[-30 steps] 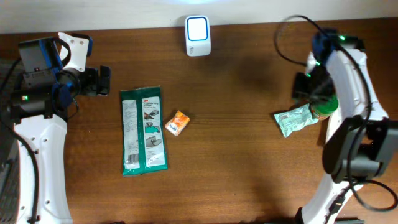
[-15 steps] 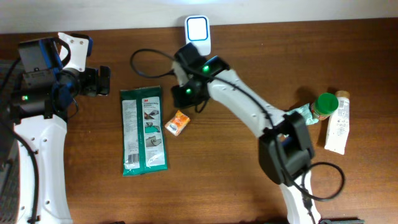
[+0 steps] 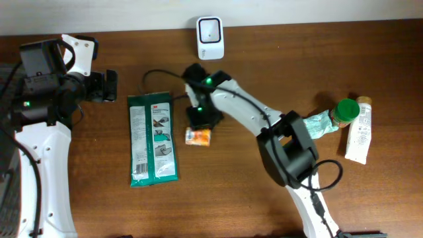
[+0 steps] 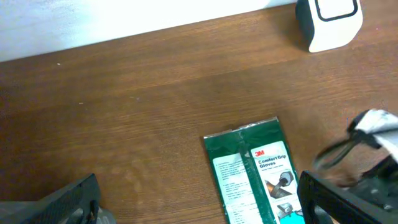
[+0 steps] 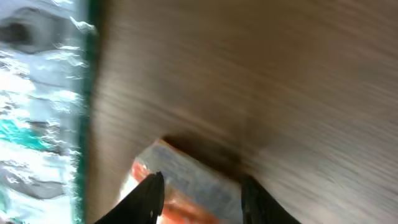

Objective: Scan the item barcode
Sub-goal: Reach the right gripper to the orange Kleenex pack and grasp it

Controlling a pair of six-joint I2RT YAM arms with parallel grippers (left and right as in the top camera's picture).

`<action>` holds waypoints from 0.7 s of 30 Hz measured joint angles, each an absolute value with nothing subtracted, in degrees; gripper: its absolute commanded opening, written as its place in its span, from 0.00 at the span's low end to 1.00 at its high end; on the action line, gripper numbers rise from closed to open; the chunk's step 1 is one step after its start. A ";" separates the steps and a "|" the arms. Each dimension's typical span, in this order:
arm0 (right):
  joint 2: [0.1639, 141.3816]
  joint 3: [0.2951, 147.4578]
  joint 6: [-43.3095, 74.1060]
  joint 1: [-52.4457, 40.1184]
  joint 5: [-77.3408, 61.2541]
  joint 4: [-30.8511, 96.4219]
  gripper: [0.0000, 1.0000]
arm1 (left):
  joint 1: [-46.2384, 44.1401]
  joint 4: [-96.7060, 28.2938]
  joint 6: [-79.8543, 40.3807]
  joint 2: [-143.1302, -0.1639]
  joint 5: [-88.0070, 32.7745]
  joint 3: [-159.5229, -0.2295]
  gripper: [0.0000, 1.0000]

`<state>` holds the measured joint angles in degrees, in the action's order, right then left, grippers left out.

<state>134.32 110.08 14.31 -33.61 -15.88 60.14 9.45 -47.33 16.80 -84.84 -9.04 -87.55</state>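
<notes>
At the left, the left gripper (image 3: 108, 86) hangs with jaws spread wide and empty, just beyond the far left corner of a green pack (image 3: 153, 137). Just right of the pack lies the small orange item (image 3: 198, 137). The right gripper (image 3: 201, 121) sits over its far side, its fingers (image 5: 149, 193) straddling the item in the wrist view; blur hides whether they pinch it. The scanner (image 3: 210, 38) stands at the far edge, well apart. At the right lie a pouch (image 3: 314, 124), a jar (image 3: 344, 112) and a tube (image 3: 359, 132).
</notes>
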 measured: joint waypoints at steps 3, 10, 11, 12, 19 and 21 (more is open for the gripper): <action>134.32 110.04 8.49 -28.25 -17.52 69.04 0.37 | 9.45 -47.33 16.80 -84.84 -9.06 -87.55 0.99; 134.32 110.02 -3.07 -27.46 -21.34 73.69 0.38 | 9.45 -47.31 16.80 -84.84 -9.06 -87.55 0.99; 134.30 110.02 -3.51 -27.46 -22.02 73.63 0.37 | 9.45 -47.31 16.80 -84.84 -9.06 -87.55 0.99; 134.30 110.02 -4.67 -27.49 -22.87 73.43 0.37 | 9.45 -47.31 16.80 -84.84 -9.06 -87.55 0.99; 134.10 107.13 -6.26 -28.97 -25.63 69.54 0.32 | 9.45 -47.31 16.80 -84.86 -9.06 -87.55 0.99; 134.04 104.18 -6.33 -29.02 -26.28 67.66 0.12 | 9.45 -47.31 16.80 -84.84 -9.04 -87.55 0.99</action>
